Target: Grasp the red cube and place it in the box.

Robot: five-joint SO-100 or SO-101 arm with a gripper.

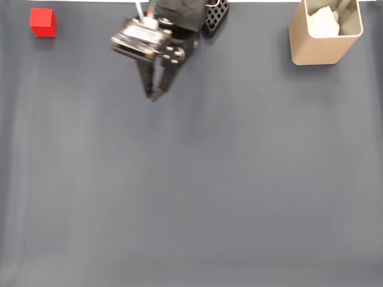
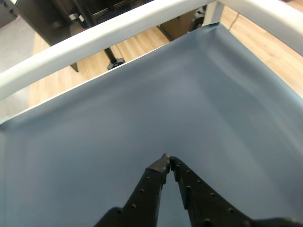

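In the fixed view we see the red cube (image 1: 43, 23) resting on the grey-blue table (image 1: 197, 179) near the top left corner, well apart from everything else. The box (image 1: 325, 33), a tall beige container with rounded corners, stands at the top right, and something pale and crumpled (image 1: 324, 23) lies inside its mouth; we cannot tell what it is. Between the 2, near the top edge, sits the arm (image 1: 157, 42) with its black latticed base (image 1: 216, 17) just behind it. The claw (image 1: 153, 94) points down the picture toward the middle of the table, its 2 dark fingers drawn together at the tips with nothing between them. In the wrist view we see the claw (image 2: 167, 160) from behind: the fingertips (image 2: 161, 165) meet at a point above bare cloth, so we read it as closed and empty. Beyond the far edge of the table in that view runs a pale grey rail (image 2: 118, 28), and past it a wooden floor (image 2: 137, 45) and dark furniture legs (image 2: 112, 56). The cube lies to the left of the claw in the fixed view, and the box well to its right.
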